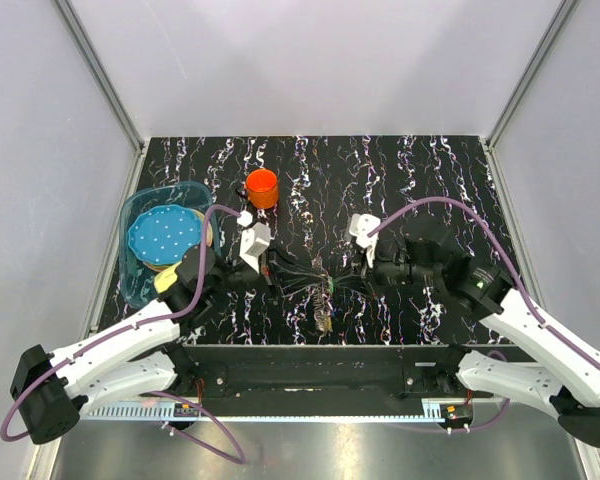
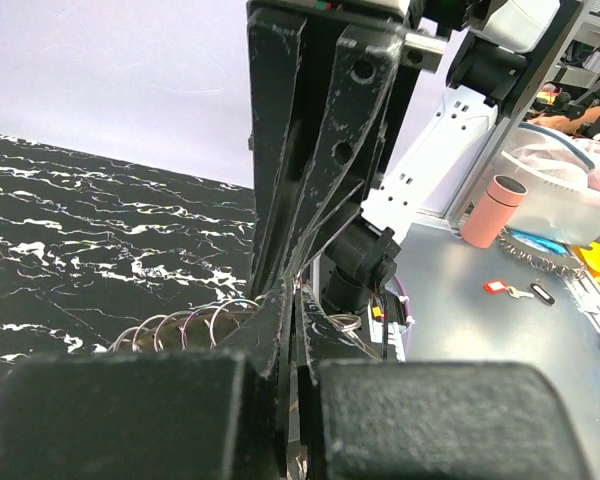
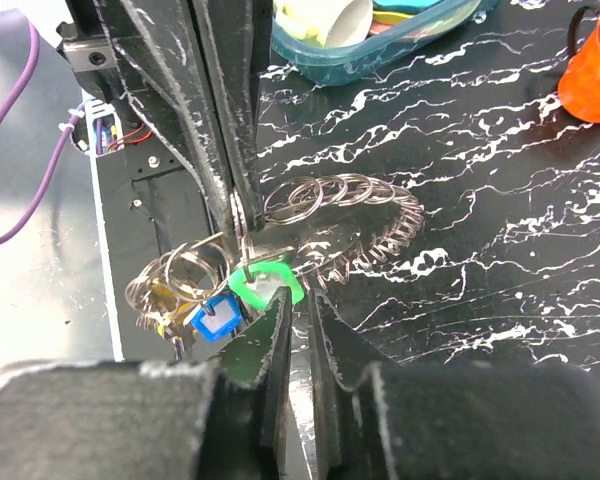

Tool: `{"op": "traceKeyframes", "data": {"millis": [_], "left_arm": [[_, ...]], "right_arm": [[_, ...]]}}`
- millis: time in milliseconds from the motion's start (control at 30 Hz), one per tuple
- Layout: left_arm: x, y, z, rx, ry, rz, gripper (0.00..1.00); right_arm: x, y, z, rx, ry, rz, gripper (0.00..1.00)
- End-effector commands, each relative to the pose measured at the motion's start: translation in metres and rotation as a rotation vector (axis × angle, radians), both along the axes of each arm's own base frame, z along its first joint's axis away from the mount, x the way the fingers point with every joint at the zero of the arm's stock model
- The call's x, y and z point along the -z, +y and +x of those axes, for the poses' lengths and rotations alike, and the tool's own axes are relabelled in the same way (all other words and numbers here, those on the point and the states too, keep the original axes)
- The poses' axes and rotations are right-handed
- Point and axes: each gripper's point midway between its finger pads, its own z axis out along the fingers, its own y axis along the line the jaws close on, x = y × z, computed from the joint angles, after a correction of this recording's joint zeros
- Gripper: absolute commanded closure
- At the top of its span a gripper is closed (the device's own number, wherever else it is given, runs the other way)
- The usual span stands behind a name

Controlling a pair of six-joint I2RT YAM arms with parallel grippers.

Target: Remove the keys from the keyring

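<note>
**Both claws on the keyring, mid-table**

Black marbled table (image 1: 430, 170), white walls on three sides. Arm bases sit at the near edge.

Mid-table: left gripper (image 1: 271, 270) and right gripper (image 1: 364, 268) point at each other, tips close. The keyring (image 1: 322, 290) is between them, a grey coil of wire loops with a toothed look.

Right wrist view: right fingers are closed to a thin slot and seem to nip the green key (image 3: 265, 282) by its head. The blue key (image 3: 216, 320) hangs just left of it among small split rings. The left fingers come in from above, pressed tight on a loop of the keyring, just above the green key.

Left wrist view: left fingers tight together, loops showing left of the tips.

Farther, at the left edge: teal tub (image 1: 132, 275) with a blue dotted disc (image 1: 165, 235) in it.

Farthest: orange cup (image 1: 262, 187), upright, well apart from the keyring.
</note>
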Motion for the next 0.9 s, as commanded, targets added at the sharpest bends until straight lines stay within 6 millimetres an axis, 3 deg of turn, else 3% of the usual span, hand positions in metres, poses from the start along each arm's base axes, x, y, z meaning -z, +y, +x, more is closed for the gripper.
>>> {"op": "traceKeyframes", "data": {"millis": [0,100,267,567,867], "left_arm": [[-0.033,0.006,-0.005,0.005,-0.090,-0.099,1.00],[-0.026,0.005,-0.010,0.041,-0.093,-0.066,1.00],[-0.025,0.004,-0.014,0.075,-0.099,-0.048,1.00],[-0.026,0.003,-0.015,0.087,-0.095,-0.047,1.00],[-0.025,0.004,-0.015,0.082,-0.096,-0.047,1.00]], "right_arm": [[-0.028,-0.003,-0.001,0.006,-0.084,0.095,0.76],[-0.033,-0.005,-0.016,-0.075,-0.131,0.123,0.68],[-0.044,-0.013,-0.030,-0.139,-0.239,0.192,0.64],[-0.047,-0.004,-0.027,-0.160,-0.252,0.208,0.62],[-0.045,0.008,-0.020,-0.158,-0.218,0.216,0.70]]}}
